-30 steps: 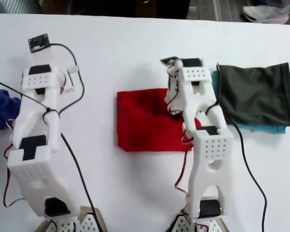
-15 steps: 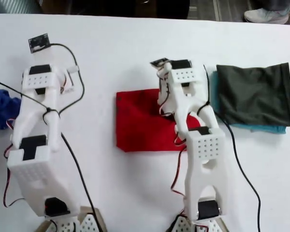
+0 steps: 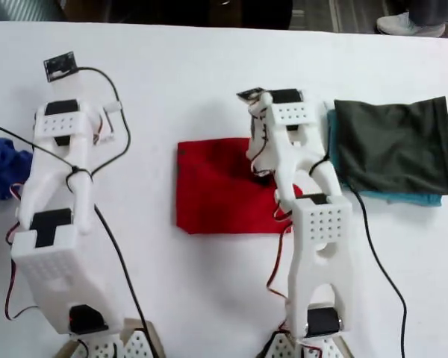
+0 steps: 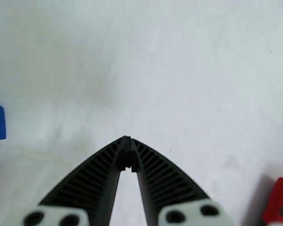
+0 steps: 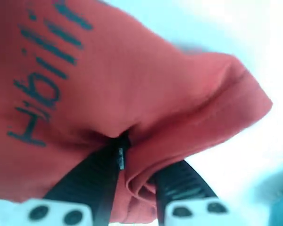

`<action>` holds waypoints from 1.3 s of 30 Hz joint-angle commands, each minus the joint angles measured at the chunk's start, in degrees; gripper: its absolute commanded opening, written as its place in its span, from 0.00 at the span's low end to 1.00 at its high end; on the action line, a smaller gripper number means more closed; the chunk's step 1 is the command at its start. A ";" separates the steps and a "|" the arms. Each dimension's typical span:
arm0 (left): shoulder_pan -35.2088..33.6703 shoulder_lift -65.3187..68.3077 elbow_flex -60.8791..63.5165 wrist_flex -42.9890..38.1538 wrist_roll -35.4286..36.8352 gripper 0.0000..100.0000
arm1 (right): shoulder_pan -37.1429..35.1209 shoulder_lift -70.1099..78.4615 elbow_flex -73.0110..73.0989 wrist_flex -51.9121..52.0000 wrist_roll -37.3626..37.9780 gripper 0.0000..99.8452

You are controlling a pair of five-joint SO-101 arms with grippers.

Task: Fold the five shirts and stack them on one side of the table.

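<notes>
The right gripper (image 5: pixel 127 157) is clamped on a bunched edge of the folded red cotton shirt (image 3: pixel 216 190), which lies flat at mid-table just beside a folded dark green shirt (image 3: pixel 396 145) stacked on a teal one (image 3: pixel 414 198) at the right. The left gripper (image 4: pixel 127 150) hangs over the white table (image 3: pixel 209 74) with its tips pressed together on nothing. The hazard: the pinch may hold only the upper layers, so a drag toward the stack could pull the fold open or push the stack askew.
</notes>
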 commanded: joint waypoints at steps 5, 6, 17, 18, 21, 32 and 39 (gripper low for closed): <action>0.09 2.81 -0.57 -2.37 0.53 0.03 | 3.91 -24.04 -0.53 1.36 2.55 0.02; 0.26 4.31 -0.48 -3.34 0.53 0.03 | 4.44 -25.54 -0.53 1.89 4.04 0.02; 0.62 8.53 -0.75 -3.78 0.62 0.03 | 19.21 -30.73 -0.79 3.12 16.35 0.02; 0.62 8.62 -0.75 -3.87 0.62 0.03 | 20.26 -30.73 -1.14 3.12 17.76 0.02; 0.62 8.62 -0.75 -3.87 0.62 0.03 | 22.81 -30.55 -3.52 2.86 20.92 0.02; 0.62 8.62 -0.48 -3.87 0.62 0.03 | 29.14 -31.25 -18.37 3.12 22.86 0.02; 0.62 8.62 -0.48 -3.87 0.62 0.03 | 35.12 -27.03 -18.64 -1.27 25.76 0.02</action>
